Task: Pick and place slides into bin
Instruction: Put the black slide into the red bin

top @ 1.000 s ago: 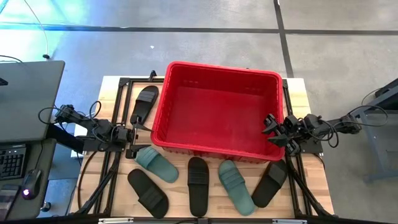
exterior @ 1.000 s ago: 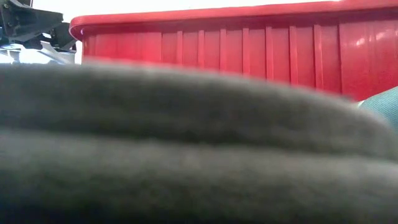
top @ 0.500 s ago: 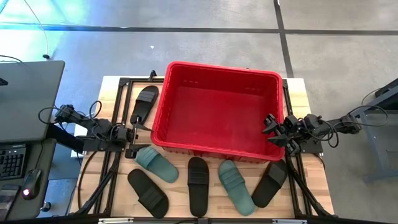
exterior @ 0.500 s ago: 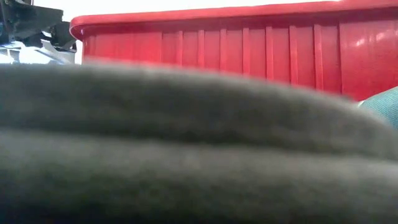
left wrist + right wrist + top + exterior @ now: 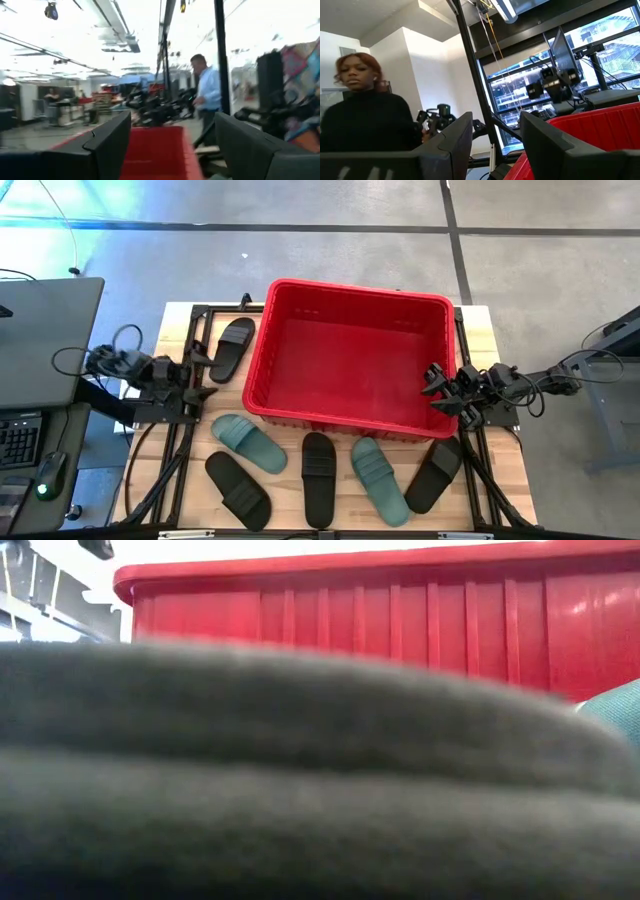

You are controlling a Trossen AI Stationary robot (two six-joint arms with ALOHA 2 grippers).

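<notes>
The red bin (image 5: 350, 355) stands at the table's middle and holds no slides. One black slide (image 5: 232, 347) lies flat to the left of it. Along the near edge lie a teal slide (image 5: 248, 443), a black one (image 5: 238, 490), a black one (image 5: 318, 477), a teal one (image 5: 378, 478) and a black one (image 5: 434, 474). My left gripper (image 5: 203, 375) is open and empty, left of the bin, between the far black slide and the teal one. My right gripper (image 5: 433, 388) is open and empty at the bin's right rim.
In the low view a black slide (image 5: 300, 770) fills the foreground, with the bin's wall (image 5: 400, 610) behind it. Black frame rails (image 5: 185, 450) run along both sides of the table. A person (image 5: 365, 115) shows beyond the table, another person (image 5: 207, 90) farther off.
My left gripper has drawn back toward the table's left edge and a little toward the far edge, and has risen; in the low view it has gone up out of the picture. The slides and the bin have stayed where they were.
</notes>
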